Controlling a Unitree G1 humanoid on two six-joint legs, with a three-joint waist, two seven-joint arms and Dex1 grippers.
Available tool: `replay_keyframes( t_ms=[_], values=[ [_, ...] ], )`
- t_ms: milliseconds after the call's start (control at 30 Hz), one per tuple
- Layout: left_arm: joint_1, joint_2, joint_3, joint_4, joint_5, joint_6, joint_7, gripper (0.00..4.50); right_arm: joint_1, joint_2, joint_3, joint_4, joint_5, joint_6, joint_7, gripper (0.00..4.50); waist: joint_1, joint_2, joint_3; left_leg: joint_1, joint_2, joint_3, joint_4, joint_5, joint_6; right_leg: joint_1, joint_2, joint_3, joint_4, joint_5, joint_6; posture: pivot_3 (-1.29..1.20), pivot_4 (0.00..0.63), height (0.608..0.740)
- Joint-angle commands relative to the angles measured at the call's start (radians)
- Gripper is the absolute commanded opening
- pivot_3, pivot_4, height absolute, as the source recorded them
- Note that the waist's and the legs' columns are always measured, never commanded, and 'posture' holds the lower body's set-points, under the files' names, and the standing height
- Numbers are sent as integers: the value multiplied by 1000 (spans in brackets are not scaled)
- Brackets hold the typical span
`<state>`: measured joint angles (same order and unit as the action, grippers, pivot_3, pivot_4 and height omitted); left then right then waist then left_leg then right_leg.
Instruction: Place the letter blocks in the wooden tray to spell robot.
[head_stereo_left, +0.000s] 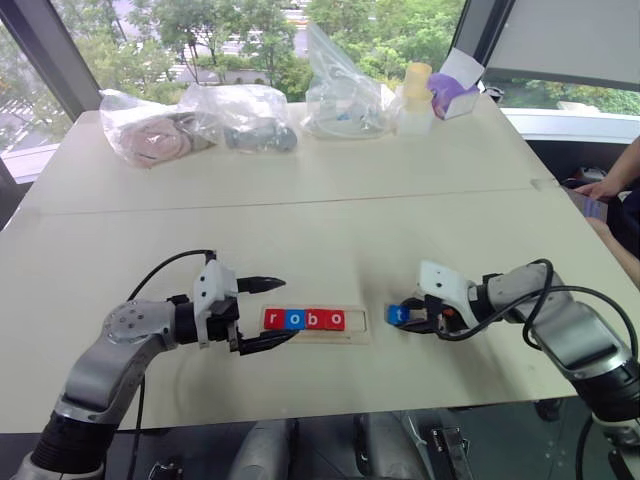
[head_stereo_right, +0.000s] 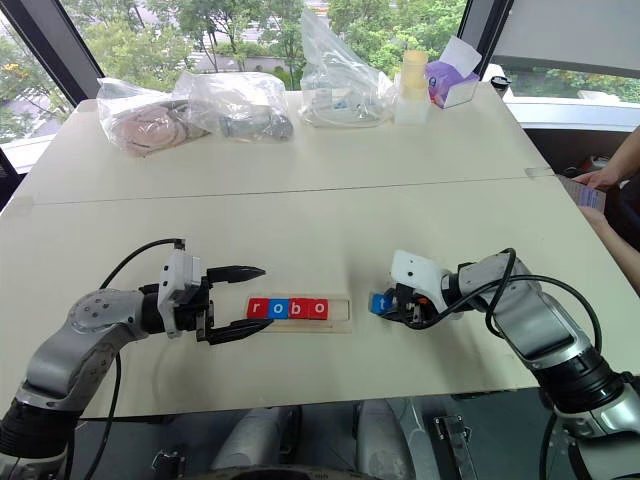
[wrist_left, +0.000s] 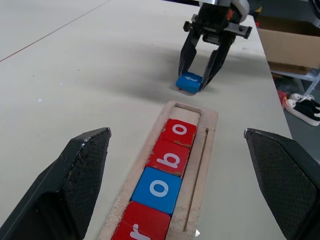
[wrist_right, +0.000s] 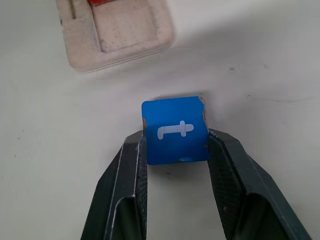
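On the pale surface, the right hand pinches the blue t block, which next goes into the tray's last free spot just ahead, left hand open.

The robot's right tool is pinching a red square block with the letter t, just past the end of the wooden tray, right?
Not quite: the block is blue, not red. The right wrist view shows the right tool pinching a blue square t block just past the end of the pale wooden tray.
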<state>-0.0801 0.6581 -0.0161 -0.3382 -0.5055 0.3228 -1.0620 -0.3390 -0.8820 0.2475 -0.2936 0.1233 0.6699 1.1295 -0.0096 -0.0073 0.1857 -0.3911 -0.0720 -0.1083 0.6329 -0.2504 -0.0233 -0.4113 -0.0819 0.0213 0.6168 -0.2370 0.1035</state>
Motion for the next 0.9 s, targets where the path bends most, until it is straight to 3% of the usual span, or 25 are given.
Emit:
replay_keyframes(
  t_ms=[33,167,567,900],
  values=[
    [-11,-3,11,-25,-12,-13,1,4500,-7,13,-10,11,-11,-36,-36,1138,0,0,0,0,0,0,0,0,0,0,0,0,0,0,0,0,150,740],
    [-10,-7,9,-23,-9,-18,0,4500,-6,8,-8,15,-3,-29,-44,1138,0,0,0,0,0,0,0,0,0,0,0,0,0,0,0,0,150,740],
    [-2,-13,7,-27,-6,-20,4,4500,-52,34,-4,-247,120,222,-102,1138,1,0,0,0,0,0,0,0,0,0,0,0,0,1,1,0,150,740],
    [-7,-7,6,-39,-17,-2,-1,4500,-120,79,67,-239,134,286,-158,1138,0,0,0,0,0,0,0,0,0,0,0,-1,0,1,1,0,150,740]
  ],
)
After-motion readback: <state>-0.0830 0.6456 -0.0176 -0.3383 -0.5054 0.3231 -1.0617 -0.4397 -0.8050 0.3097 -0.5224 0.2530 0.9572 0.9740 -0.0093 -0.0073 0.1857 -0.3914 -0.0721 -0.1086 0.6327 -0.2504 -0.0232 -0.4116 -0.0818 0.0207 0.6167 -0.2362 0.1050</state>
